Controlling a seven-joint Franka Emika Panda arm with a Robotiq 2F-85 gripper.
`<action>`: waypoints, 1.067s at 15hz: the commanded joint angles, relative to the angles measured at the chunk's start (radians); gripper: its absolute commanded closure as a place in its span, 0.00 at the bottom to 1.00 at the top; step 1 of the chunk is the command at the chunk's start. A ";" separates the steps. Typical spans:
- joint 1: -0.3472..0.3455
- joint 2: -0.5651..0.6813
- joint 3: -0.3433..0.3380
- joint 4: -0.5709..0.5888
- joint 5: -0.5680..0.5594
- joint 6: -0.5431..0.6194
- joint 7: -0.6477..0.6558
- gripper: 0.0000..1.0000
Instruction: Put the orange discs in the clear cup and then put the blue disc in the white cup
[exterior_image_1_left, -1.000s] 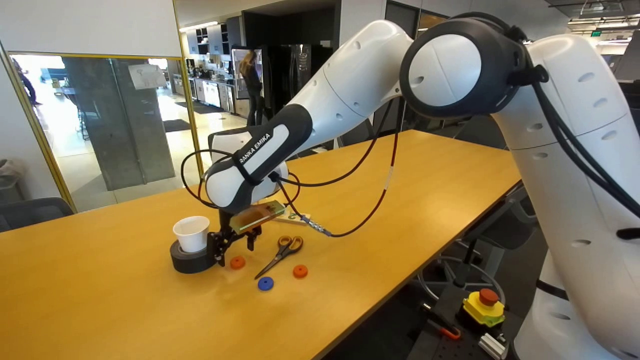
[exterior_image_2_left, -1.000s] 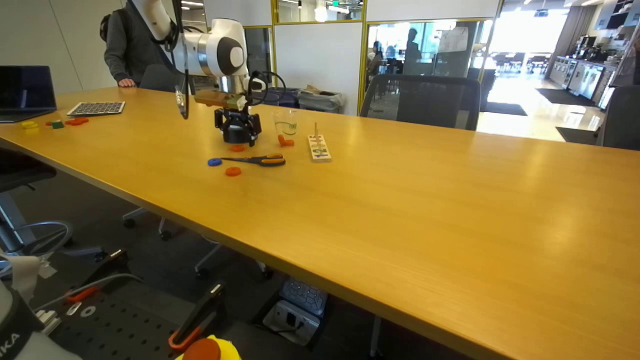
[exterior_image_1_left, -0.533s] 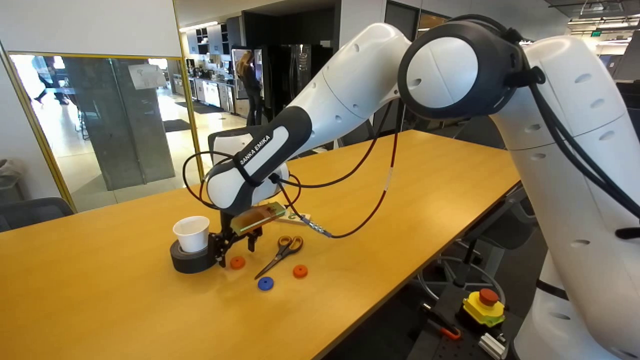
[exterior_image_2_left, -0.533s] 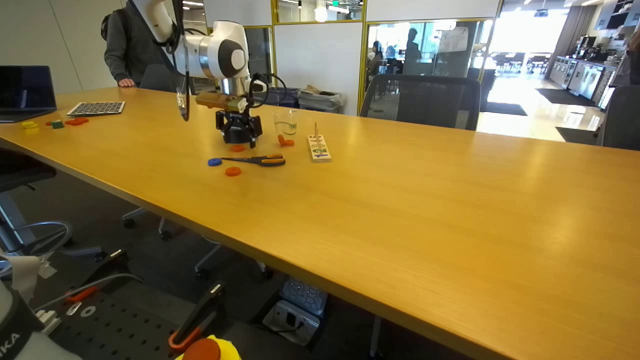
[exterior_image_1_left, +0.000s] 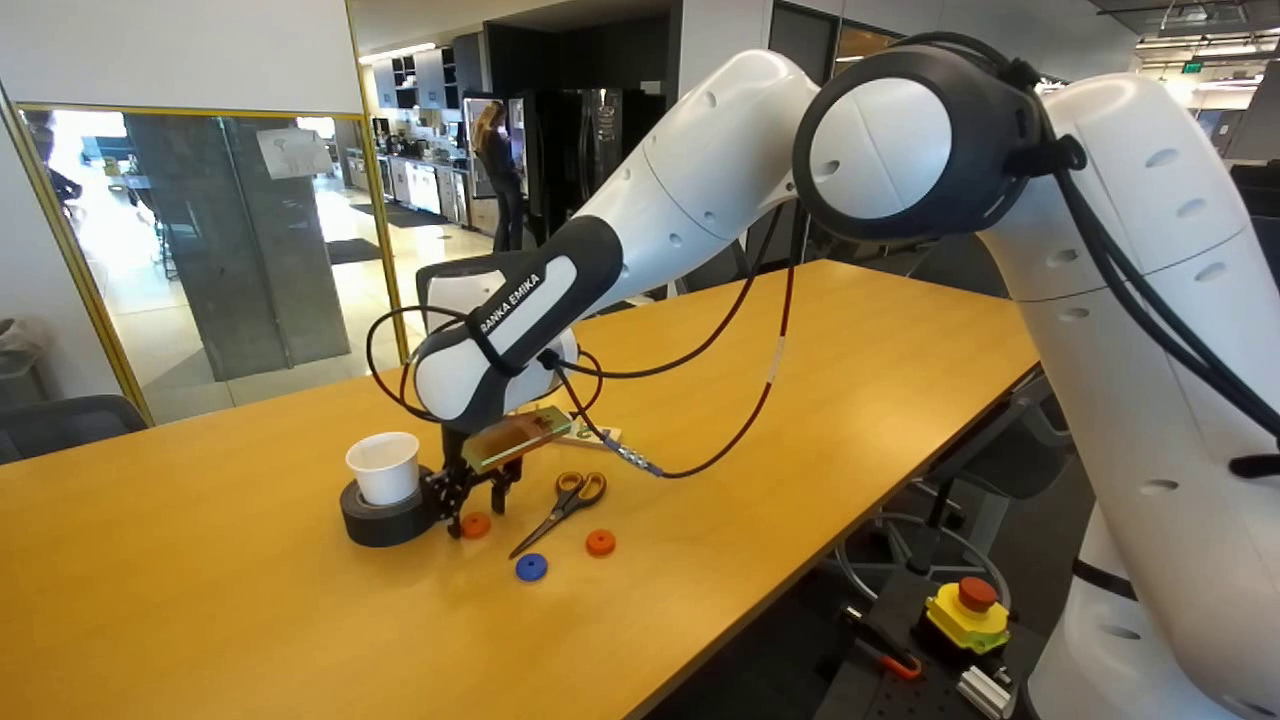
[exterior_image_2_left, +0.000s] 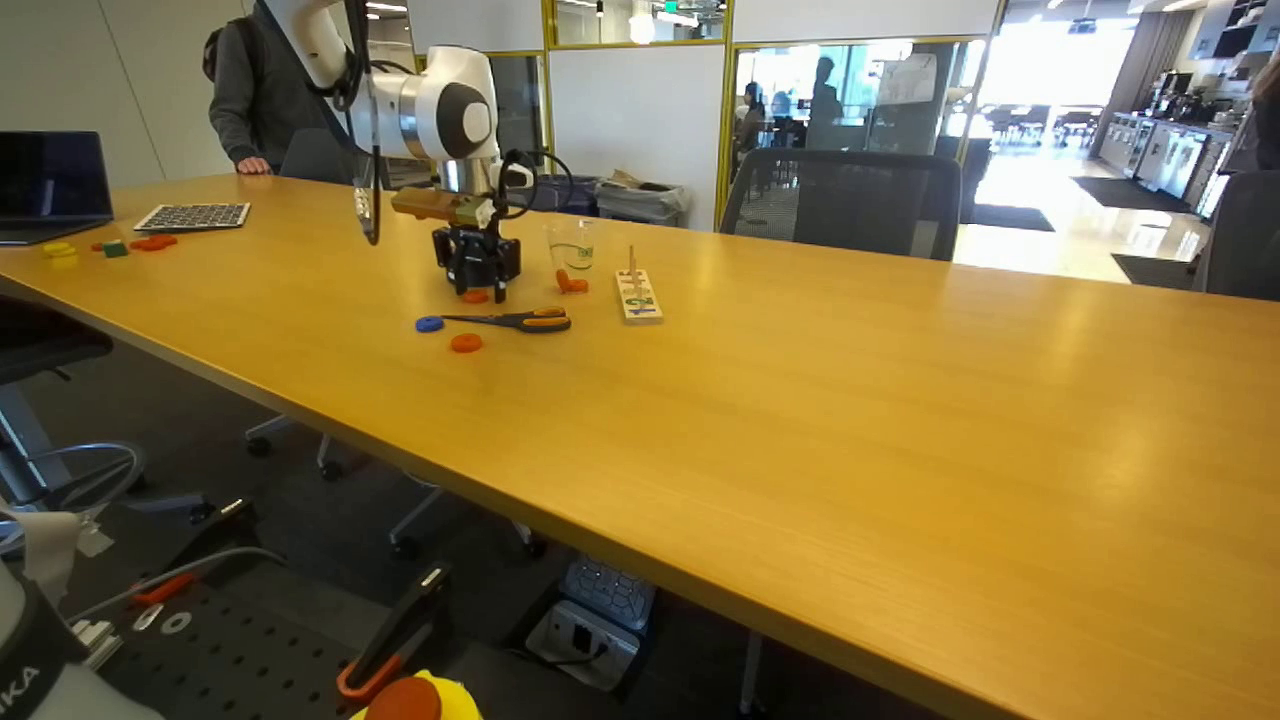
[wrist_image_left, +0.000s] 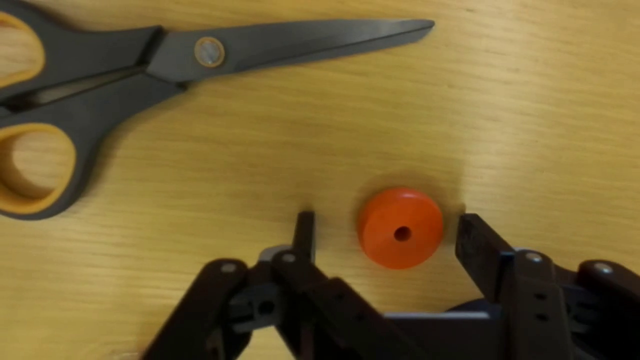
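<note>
Although a pick is judged near, no placement is confirmed

On the surface (exterior_image_1_left: 230, 560), both stages are judged unfinished. The claw (wrist_image_left: 386, 219) is found low and spread, with nothing pinched. The white cup (exterior_image_1_left: 384, 470) is seated upright on the wider black ring (exterior_image_1_left: 375, 527), near the claw; its floor is hidden. In an exterior view the clear cup (exterior_image_2_left: 571, 242) is found upright, beyond the flat-lying scissors (wrist_image_left: 190, 65). At that cup's foot orange pieces (exterior_image_2_left: 572, 284) are noted; whether inside or in front cannot be told. One orange disc (wrist_image_left: 397, 217) is framed between the fingers (wrist_image_left: 480, 250), resting on the surface with a gap at each side. A second orange disc (exterior_image_1_left: 600, 543) and the blue disc (exterior_image_1_left: 531, 568), both lying loose, are left to be placed.

Fine wood grain is shown by the surface. The white cup is plain and flared; the clear cup bears green marking. Grey blades and orange-lined loops are noted on the scissors. The discs are round and smooth-looking, the framed one centrally pierced; rigid plastic is presumed.
</note>
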 joint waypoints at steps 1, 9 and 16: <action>0.003 -0.004 -0.004 0.012 0.012 -0.018 -0.006 0.58; -0.009 -0.057 0.003 0.028 0.000 -0.118 -0.069 0.79; -0.073 -0.238 0.007 0.012 0.012 -0.071 -0.214 0.79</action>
